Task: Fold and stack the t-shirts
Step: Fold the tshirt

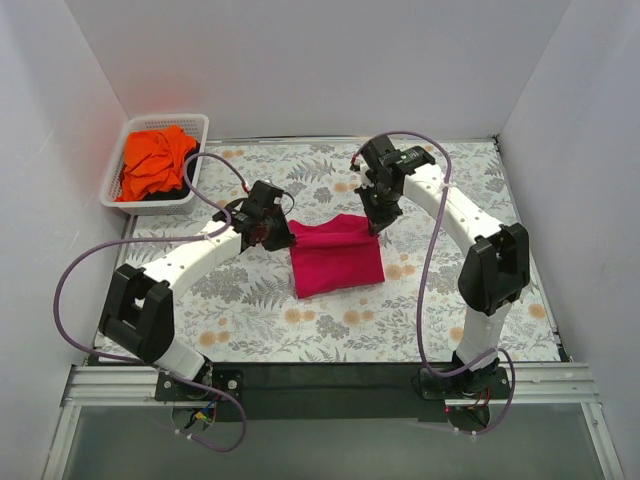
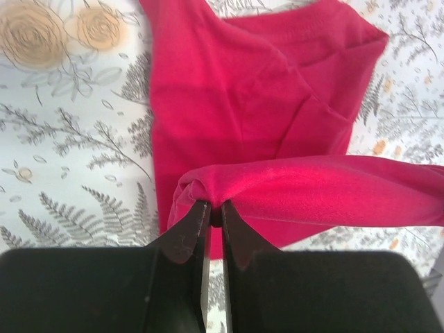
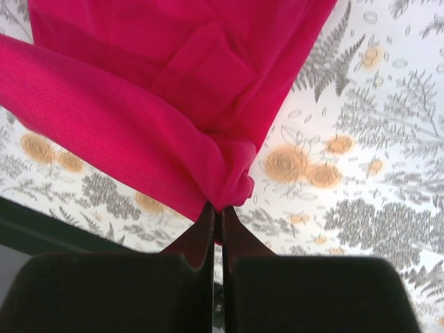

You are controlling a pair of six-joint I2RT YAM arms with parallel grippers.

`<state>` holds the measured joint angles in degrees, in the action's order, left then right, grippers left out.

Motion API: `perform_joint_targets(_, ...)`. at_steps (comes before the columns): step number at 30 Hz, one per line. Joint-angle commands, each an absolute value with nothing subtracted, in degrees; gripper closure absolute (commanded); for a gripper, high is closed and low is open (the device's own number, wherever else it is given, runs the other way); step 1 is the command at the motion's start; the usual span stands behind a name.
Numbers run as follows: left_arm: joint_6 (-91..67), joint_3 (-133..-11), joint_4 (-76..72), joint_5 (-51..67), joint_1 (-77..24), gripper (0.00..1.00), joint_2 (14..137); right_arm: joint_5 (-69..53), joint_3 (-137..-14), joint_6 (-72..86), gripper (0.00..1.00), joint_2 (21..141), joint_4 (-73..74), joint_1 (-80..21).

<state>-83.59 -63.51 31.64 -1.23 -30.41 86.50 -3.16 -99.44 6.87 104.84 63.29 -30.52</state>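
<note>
Magenta t-shirt [image 1: 337, 257] mid-fold, none stacked
Its edge is pinched by left gripper [image 2: 215, 211] and right gripper [image 3: 216, 215]; orange t-shirt [image 1: 155, 165] is left in basket [image 1: 170, 119]

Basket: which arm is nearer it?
Left. Left arm pinches the pink t-shirt at its left edge, right of the basket; right arm pinches its opposite edge, farther right.

T-shirts counted: two. One magenta t-shirt [image 1: 335, 262] hung between the left gripper [image 1: 270, 232] and the right gripper [image 1: 375, 222]. One orange t-shirt [image 1: 155, 165] lay well beyond the left gripper, off to its left. Grippers: two. Baskets: one, a white basket [image 1: 196, 124] around the orange t-shirt. Tables: one, a floral table [image 1: 300, 325] beneath both grippers.
</note>
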Motion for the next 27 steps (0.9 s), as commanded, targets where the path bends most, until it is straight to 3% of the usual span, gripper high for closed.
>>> perform_joint_targets(1, -80.25, -64.69, 27.52, -7.03, -28.57, 1.0, 87.18, -1.49, -102.48, 4.57, 0.99, 107.75, 61.09, -29.27)
perform_joint_targets(15, -74.18, -66.09, 17.58, -11.51, -26.72, 0.99, 98.96, -0.44, -100.46, 4.31, 0.99, 115.93, 51.07, -26.37)
perform_joint_targets(18, -74.18, -66.0, 16.27, -11.6, -26.72, 0.95, 99.58, -0.26, -100.02, 4.66, 0.92, 115.75, 49.66, -26.1)
perform_joint_targets(27, -72.51, -67.59, 15.03, -10.99, -26.63, 0.94, 99.58, 2.72, -97.56, 7.99, 0.92, 114.17, 48.26, -24.7)
